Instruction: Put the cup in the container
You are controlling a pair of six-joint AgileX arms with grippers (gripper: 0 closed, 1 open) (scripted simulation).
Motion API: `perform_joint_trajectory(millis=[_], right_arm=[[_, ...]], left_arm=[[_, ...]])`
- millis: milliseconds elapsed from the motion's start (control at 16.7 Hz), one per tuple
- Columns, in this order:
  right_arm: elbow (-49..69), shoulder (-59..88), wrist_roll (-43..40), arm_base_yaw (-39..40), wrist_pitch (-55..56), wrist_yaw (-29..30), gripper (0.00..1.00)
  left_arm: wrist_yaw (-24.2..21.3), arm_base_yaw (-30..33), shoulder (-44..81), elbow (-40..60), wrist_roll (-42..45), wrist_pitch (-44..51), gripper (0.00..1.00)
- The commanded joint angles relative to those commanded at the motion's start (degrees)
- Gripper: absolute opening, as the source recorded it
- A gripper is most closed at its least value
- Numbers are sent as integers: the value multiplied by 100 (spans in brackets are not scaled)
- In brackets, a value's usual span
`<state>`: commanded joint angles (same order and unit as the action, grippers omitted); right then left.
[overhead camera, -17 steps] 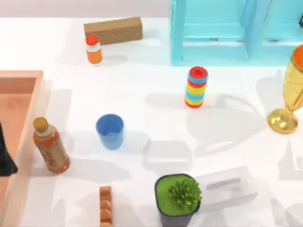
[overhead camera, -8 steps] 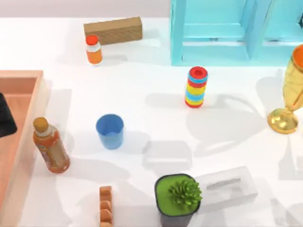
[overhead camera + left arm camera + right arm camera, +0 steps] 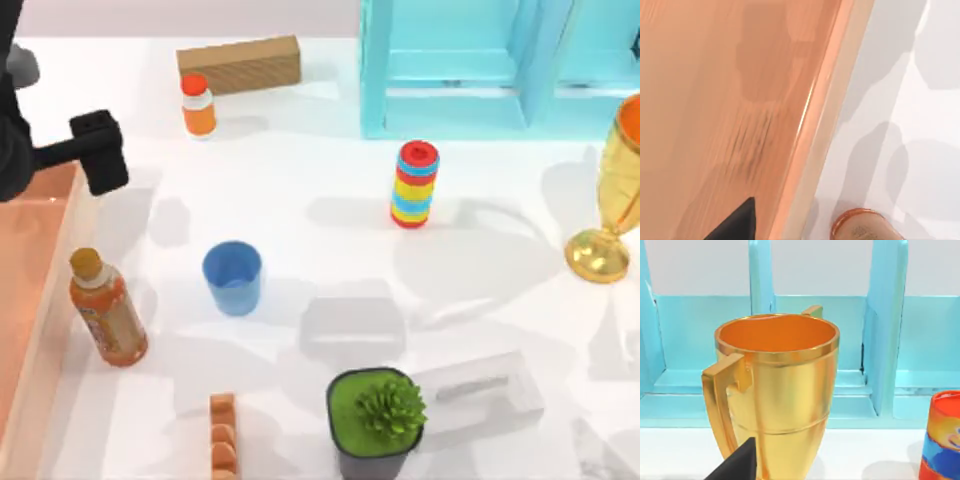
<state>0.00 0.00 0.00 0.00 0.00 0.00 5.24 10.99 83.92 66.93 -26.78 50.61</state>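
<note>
The cup (image 3: 232, 277) is a small blue tumbler standing upright on the white table, left of centre. The container (image 3: 30, 250) is a big salmon-orange bin along the table's left edge; its floor and wall (image 3: 715, 100) are close below in the left wrist view. My left gripper (image 3: 97, 152) hangs over the bin's far right corner, farther back and to the left of the cup, well apart from it. A dark tip of my right gripper (image 3: 737, 462) faces the golden goblet (image 3: 775, 390) in the right wrist view.
A tall orange bottle (image 3: 108, 310) stands between bin and cup. A small orange bottle (image 3: 198, 105) and a cardboard box (image 3: 240, 63) are at the back, beside a teal shelf (image 3: 490, 65). A striped ring stack (image 3: 414, 184), potted plant (image 3: 378, 420) and clear box (image 3: 480, 395) lie to the right.
My left arm has swung from the bin's near left side toward the back and to the right, now over the bin's far corner. The cup has not moved.
</note>
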Motion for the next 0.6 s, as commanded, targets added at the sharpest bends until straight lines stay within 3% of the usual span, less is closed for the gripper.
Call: perform_joint_trajectory(millis=[600], right_arm=[[0, 0, 0, 0, 0, 0, 100]], left_arm=[[-388, 1714, 3159, 3455, -432, 2293, 100]])
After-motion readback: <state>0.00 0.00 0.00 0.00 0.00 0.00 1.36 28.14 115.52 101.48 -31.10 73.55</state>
